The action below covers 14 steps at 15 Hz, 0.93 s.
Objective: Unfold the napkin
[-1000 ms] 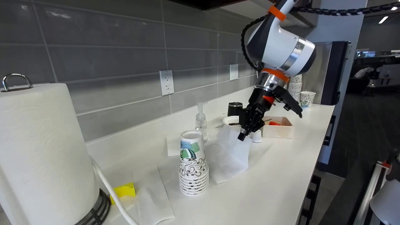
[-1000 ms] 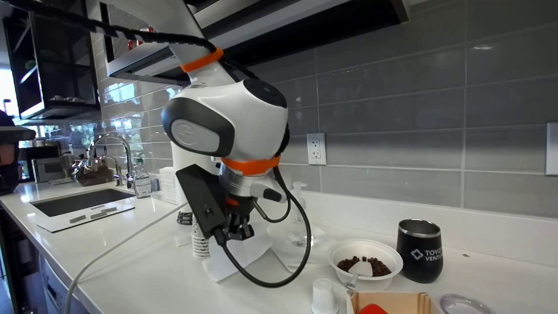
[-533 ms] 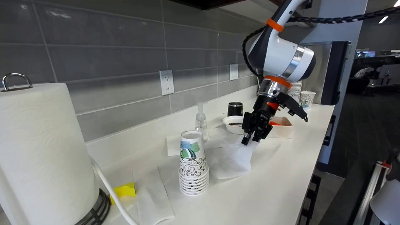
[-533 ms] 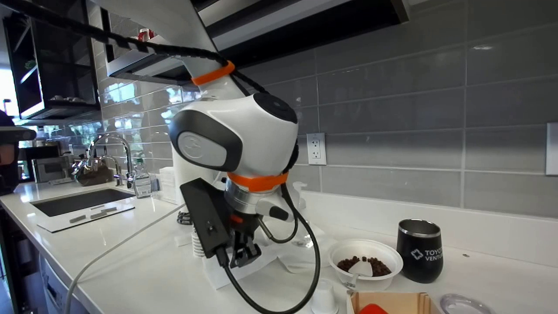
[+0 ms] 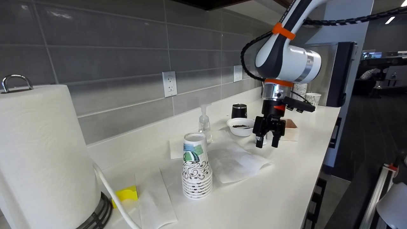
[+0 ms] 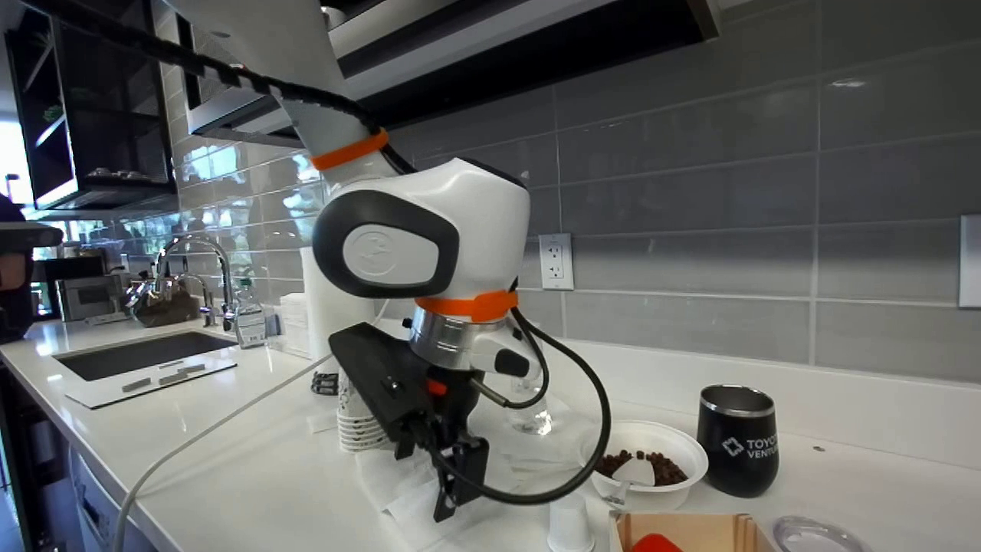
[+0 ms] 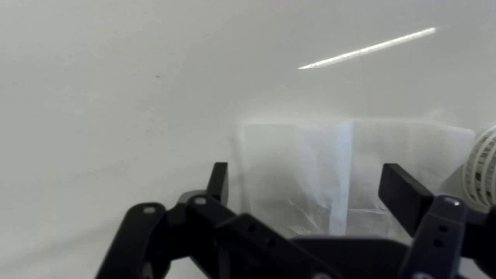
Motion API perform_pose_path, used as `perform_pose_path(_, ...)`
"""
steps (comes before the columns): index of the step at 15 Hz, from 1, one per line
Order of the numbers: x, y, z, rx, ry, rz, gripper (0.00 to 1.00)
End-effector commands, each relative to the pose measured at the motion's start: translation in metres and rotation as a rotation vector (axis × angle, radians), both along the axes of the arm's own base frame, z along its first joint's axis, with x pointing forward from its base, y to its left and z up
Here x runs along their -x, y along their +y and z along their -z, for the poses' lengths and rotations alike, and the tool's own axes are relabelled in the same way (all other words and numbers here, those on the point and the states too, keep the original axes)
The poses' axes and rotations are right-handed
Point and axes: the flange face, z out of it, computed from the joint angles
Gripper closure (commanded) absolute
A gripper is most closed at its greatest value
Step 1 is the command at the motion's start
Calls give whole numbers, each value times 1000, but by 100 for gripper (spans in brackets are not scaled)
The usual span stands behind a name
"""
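Observation:
A thin white napkin [image 5: 235,162] lies spread and creased on the counter, just behind the stack of paper cups in an exterior view. Its near corner lifts slightly, and folds and a pale crease run across it in the wrist view [image 7: 279,155]. Above and beside the napkin's corner hangs my gripper [image 5: 267,143], pointing down, its fingers wide apart with nothing between them. In the wrist view the gripper [image 7: 304,170] frames part of the napkin lying below. The arm covers part of the napkin [image 6: 375,471] in an exterior view.
Patterned paper cups [image 5: 197,171] stand stacked close to the napkin. A soap bottle [image 5: 204,124], a white bowl [image 5: 240,127], a black tumbler [image 6: 739,445], a small white cup [image 6: 569,521] and a wooden box [image 6: 690,529] are nearby. A paper towel roll [image 5: 47,152] stands farther off.
The gripper has opened and let go of the napkin, whose raised edge has dropped to the counter. The gripper has swung from tilted to upright, now clear of the napkin.

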Motion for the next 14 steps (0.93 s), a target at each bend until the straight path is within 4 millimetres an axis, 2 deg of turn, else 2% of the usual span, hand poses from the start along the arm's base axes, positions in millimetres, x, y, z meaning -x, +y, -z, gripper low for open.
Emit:
perform_pose_path(1, -8, 19, -19, 157, -8, -53, 0)
perform_pose_path(3, -10, 33, -38, 232, -10, -111, 0)
perform_pose_path(7, -15, 66, -63, 299, -56, -180, 0)
perform_pose_path(10, -10, 87, -73, 330, -77, -197, 0)
perform_pose_path(14, -4, 97, -79, 357, -96, -191, 0)
